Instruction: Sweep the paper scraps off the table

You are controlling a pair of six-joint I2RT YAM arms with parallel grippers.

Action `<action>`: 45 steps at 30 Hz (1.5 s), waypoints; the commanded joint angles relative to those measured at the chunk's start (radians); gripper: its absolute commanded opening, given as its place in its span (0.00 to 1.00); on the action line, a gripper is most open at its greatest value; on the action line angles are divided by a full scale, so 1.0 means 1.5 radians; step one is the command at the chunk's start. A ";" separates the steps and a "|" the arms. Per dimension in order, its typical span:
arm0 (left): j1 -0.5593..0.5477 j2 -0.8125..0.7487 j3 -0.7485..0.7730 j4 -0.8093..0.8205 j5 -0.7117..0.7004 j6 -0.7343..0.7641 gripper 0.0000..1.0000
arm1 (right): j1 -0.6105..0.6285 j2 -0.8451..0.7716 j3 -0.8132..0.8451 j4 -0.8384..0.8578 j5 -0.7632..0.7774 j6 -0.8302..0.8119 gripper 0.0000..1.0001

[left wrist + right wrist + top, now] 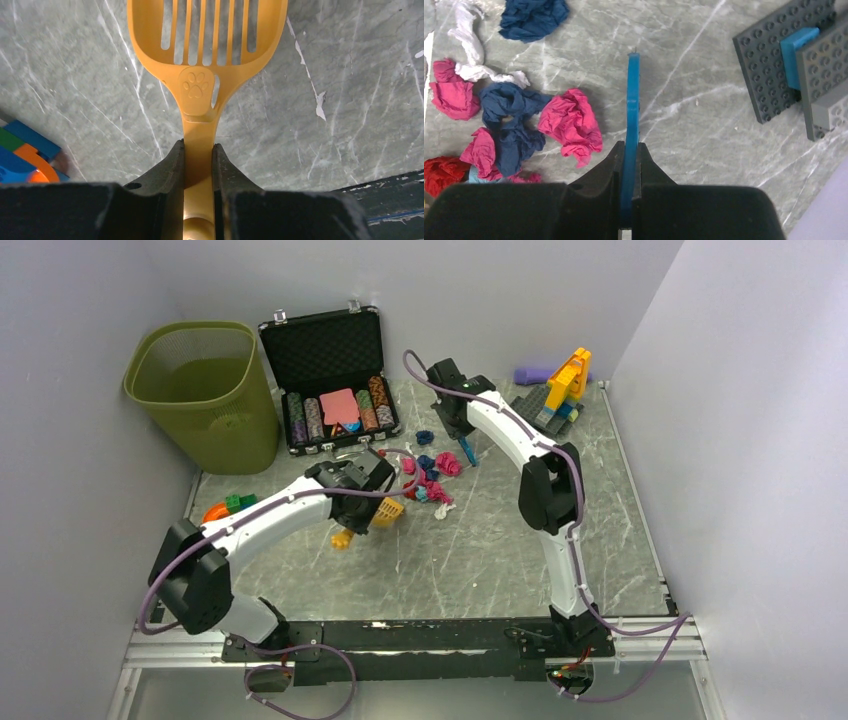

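Step in hand: the tools are being brought together around the scraps; sweeping appears about to begin.
Left gripper [199, 165]: clamping the handle of an orange slotted scoop [207, 37], held over bare table [480, 550] near the middle.
Right gripper [630, 155]: pinching a thin blue scraper [632, 105] edge-on.
Paper scraps [432, 476]: lying clustered toward the far edge, between both tools.
Next move: likely pushing the wads into the scoop.
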 commanded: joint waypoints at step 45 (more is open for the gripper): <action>-0.058 -0.045 -0.104 0.287 0.024 0.035 0.00 | 0.100 -0.123 -0.044 -0.092 -0.278 0.032 0.00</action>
